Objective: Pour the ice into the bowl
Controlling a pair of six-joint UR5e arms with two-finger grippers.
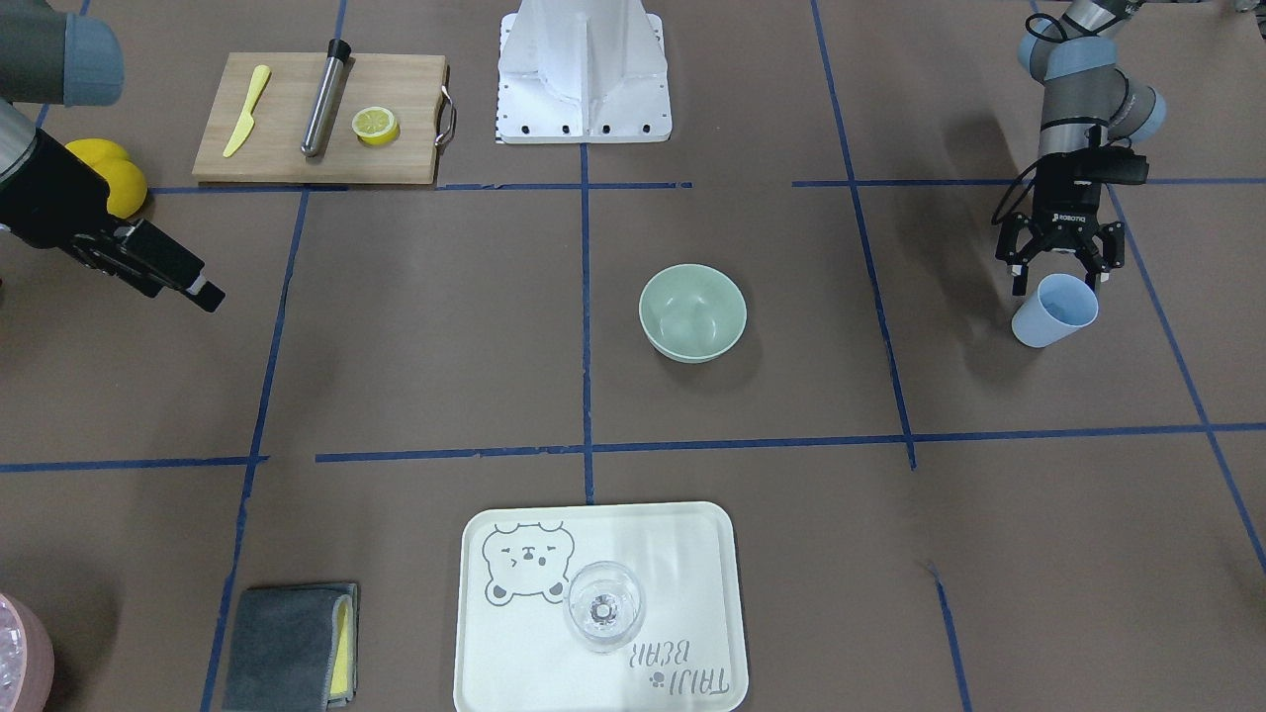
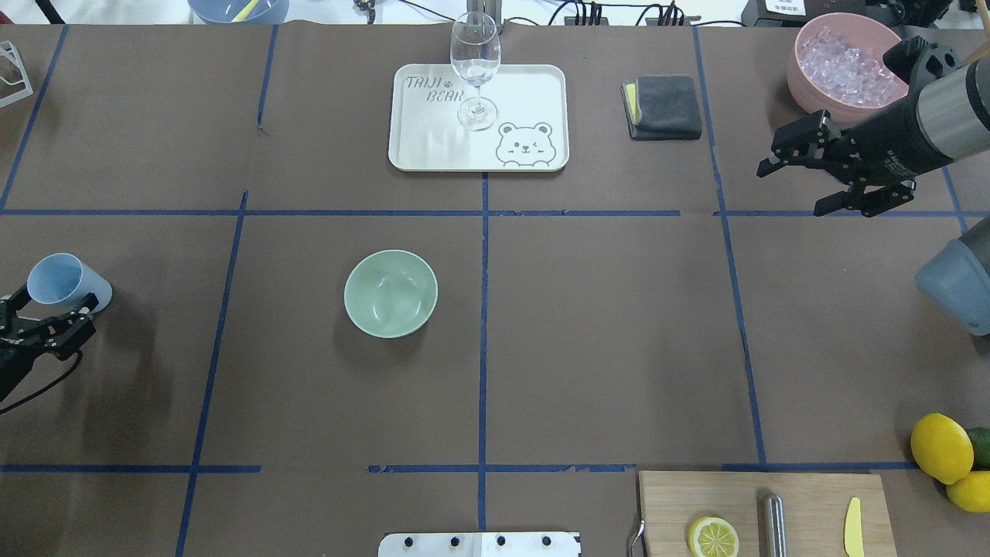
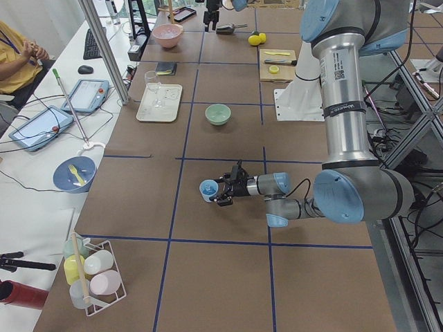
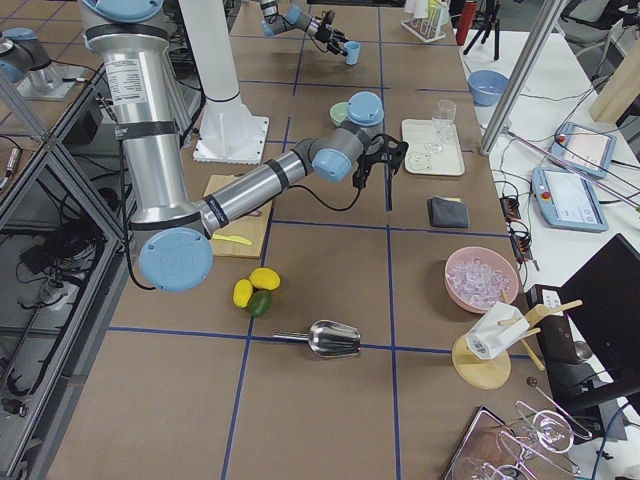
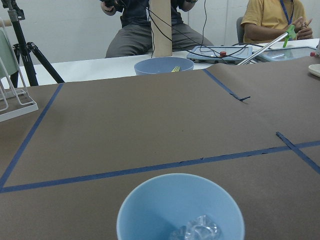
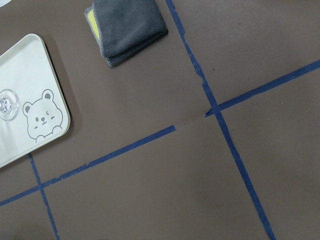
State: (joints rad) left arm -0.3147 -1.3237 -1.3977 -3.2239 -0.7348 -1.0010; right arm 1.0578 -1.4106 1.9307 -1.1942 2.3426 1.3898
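The pale sage-green bowl [image 1: 692, 311] [image 2: 390, 292] stands empty left of the table's middle in the overhead view. A light blue cup [image 1: 1055, 309] [image 2: 66, 282] stands at the robot's far left. A few clear ice pieces [image 5: 197, 231] lie in its bottom. My left gripper [image 1: 1058, 267] [image 2: 46, 317] is level with the cup, jaws spread wide on either side of its near wall. I cannot tell if they touch it. My right gripper [image 2: 795, 186] [image 1: 193, 282] is open and empty, hovering at the far right.
A pink container of ice [image 2: 839, 66] sits at the far right corner behind the right arm. A tray [image 2: 526, 93] holds a wine glass [image 2: 475, 70]. A grey cloth [image 2: 663, 107] lies beside it. A cutting board [image 2: 673, 495] and lemons [image 2: 943, 449] sit near right.
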